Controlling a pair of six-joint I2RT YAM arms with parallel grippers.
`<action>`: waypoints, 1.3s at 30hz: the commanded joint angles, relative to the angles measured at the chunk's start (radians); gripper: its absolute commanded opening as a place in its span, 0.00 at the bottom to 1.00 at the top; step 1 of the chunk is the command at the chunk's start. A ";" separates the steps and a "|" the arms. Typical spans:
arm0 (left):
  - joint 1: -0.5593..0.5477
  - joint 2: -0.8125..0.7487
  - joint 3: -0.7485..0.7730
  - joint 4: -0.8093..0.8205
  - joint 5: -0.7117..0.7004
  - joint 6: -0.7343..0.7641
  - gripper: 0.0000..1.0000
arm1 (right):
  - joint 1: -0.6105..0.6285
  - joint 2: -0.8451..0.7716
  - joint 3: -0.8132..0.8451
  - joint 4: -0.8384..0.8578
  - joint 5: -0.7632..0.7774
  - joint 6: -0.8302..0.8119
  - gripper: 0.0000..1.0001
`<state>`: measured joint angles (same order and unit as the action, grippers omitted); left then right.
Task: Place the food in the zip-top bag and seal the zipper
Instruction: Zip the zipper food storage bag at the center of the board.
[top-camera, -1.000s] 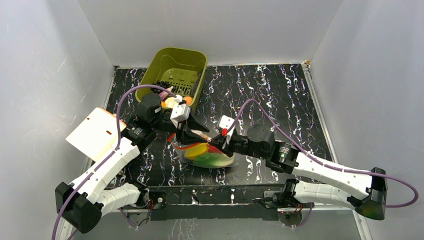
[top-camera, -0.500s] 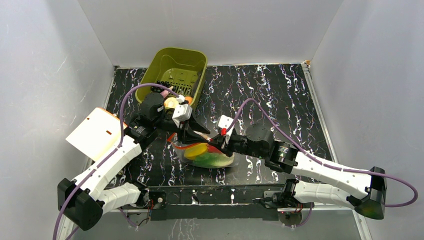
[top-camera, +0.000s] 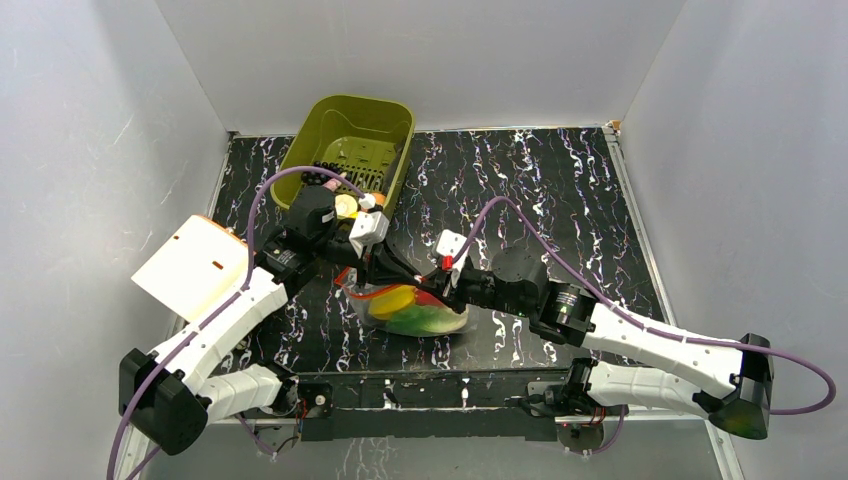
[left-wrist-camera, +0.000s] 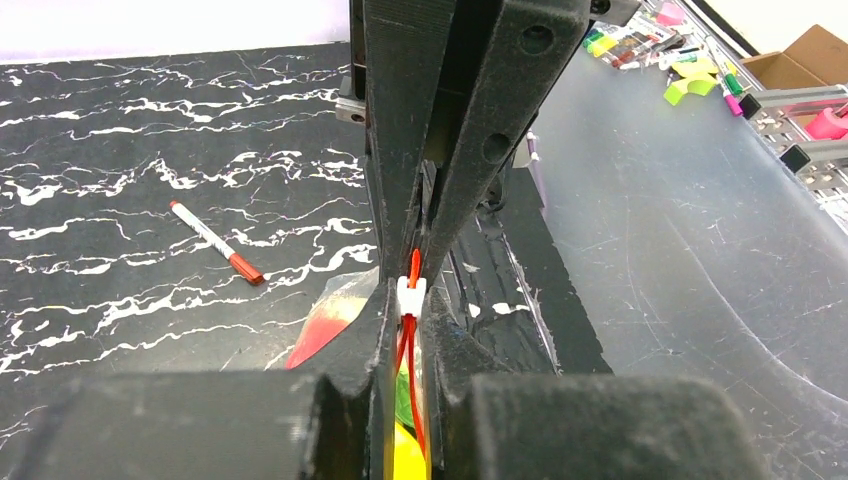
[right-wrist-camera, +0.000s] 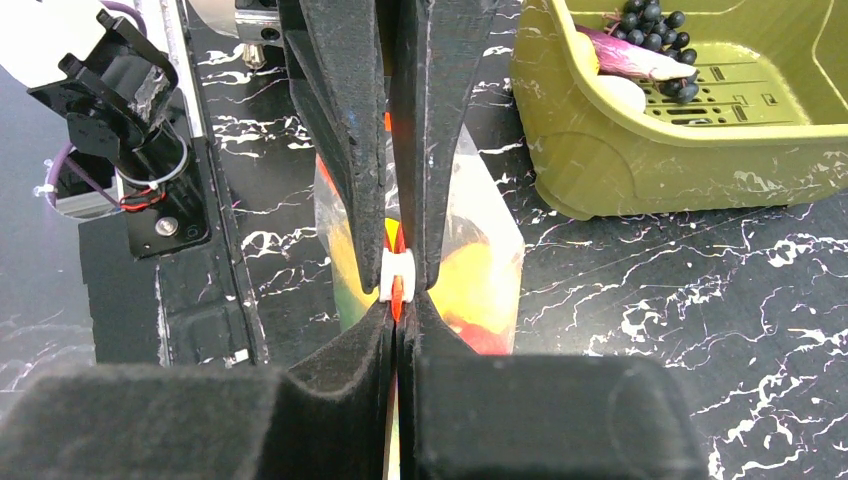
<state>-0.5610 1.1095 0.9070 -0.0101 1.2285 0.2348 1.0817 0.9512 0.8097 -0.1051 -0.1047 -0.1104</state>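
The clear zip-top bag (top-camera: 440, 324) lies on the black marbled table near the front. It holds food: a yellow piece (top-camera: 395, 299) and a green leafy piece (top-camera: 428, 319). My left gripper (top-camera: 398, 272) and right gripper (top-camera: 432, 290) meet tip to tip over the bag's mouth. In the left wrist view my left gripper (left-wrist-camera: 408, 302) is shut on the red-orange zipper's white slider (left-wrist-camera: 411, 291). In the right wrist view my right gripper (right-wrist-camera: 397, 308) is shut on the zipper (right-wrist-camera: 396, 301) beside the slider (right-wrist-camera: 397, 272). Yellow and red food shows through the bag (right-wrist-camera: 480, 275).
The olive-green bin (top-camera: 352, 145) stands at the back left and holds dark grapes (right-wrist-camera: 650, 18) and a purple-white piece (right-wrist-camera: 640, 64). A red-and-white pen (left-wrist-camera: 215, 240) lies on the table left of the bag in the left wrist view. A tan card (top-camera: 190, 262) lies at the left edge.
My left wrist has swung slightly toward the bin, and its fingers have drawn in along the bag's mouth. The right arm and the bag have stayed almost still.
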 joint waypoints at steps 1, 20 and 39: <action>-0.008 -0.014 0.026 -0.080 0.012 0.090 0.00 | 0.000 -0.019 0.051 0.102 0.007 0.000 0.00; -0.007 -0.005 0.105 -0.400 -0.082 0.310 0.00 | 0.000 -0.096 0.021 0.125 0.036 -0.008 0.00; -0.008 -0.051 0.047 -0.295 -0.100 0.229 0.00 | 0.000 -0.096 0.001 0.103 -0.001 0.018 0.04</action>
<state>-0.5694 1.0828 0.9779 -0.3218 1.1294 0.4877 1.0843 0.8658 0.7860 -0.1181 -0.0872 -0.1032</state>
